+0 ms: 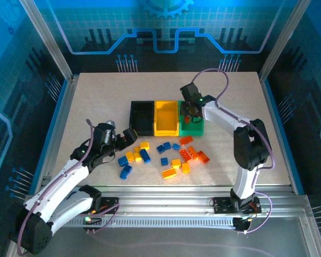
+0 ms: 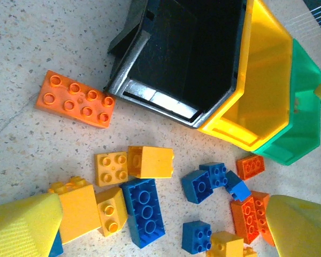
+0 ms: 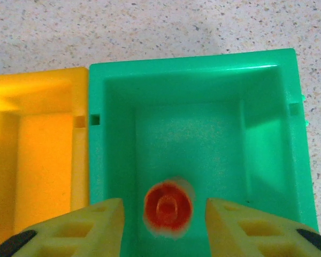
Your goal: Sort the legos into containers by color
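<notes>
Three containers stand in a row: black (image 1: pixel 142 118), yellow (image 1: pixel 166 119) and green (image 1: pixel 192 127). My right gripper (image 1: pixel 191 110) hangs over the green bin (image 3: pixel 192 61), open. A blurred orange-red lego (image 3: pixel 168 208) sits between its fingers with a gap on each side, inside the bin's mouth. Blue, yellow and orange legos (image 1: pixel 160 155) lie scattered in front of the bins. My left gripper (image 1: pixel 131 138) hovers open over the pile's left part (image 2: pixel 160 230), above a blue lego (image 2: pixel 144 211) and yellow ones (image 2: pixel 112 168). An orange lego (image 2: pixel 75 99) lies apart, near the black bin (image 2: pixel 176 48).
The yellow bin (image 3: pixel 43 139) touches the green one's left side. A raised frame (image 1: pixel 64 101) borders the table on the left and right, and a metal rail (image 1: pixel 166 206) runs along the near edge. Bare table lies behind the bins.
</notes>
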Robot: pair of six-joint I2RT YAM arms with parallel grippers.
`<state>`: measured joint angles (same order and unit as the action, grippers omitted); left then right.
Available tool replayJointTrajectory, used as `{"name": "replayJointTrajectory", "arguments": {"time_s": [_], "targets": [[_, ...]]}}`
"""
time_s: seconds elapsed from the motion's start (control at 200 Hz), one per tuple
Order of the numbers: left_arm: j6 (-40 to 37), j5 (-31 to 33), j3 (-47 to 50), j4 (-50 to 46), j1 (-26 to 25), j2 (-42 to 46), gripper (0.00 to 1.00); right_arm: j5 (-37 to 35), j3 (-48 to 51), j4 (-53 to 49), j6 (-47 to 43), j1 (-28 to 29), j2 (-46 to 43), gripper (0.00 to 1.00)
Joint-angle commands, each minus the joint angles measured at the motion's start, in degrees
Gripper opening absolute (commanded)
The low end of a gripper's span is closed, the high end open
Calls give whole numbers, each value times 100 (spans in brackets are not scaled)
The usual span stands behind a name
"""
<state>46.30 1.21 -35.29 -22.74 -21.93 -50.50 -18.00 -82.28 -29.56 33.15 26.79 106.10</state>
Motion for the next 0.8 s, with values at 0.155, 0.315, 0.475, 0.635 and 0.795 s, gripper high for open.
{"name": "replayJointTrajectory", "arguments": {"time_s": [0.155, 0.315, 0.475, 0.635, 0.795], "targets": [[-481, -294, -300, -185, -30, -126, 99, 108, -270, -133, 130, -87, -77, 67], [-568, -322, -378, -284, -26, -257, 94, 213, 122, 17, 79, 51, -727, 71], [-659, 262, -486, -692, -21, -654, 77, 143, 906, 215, 52, 367, -1402, 71], [-1029, -86, -408, -262, -141, -1121, 80, 119, 1605, 375, 154, 542, -1865, 70], [-1268, -11, -548, -71, -712, -1675, 80, 126, 2130, 505, 262, 556, -2174, 70]]}}
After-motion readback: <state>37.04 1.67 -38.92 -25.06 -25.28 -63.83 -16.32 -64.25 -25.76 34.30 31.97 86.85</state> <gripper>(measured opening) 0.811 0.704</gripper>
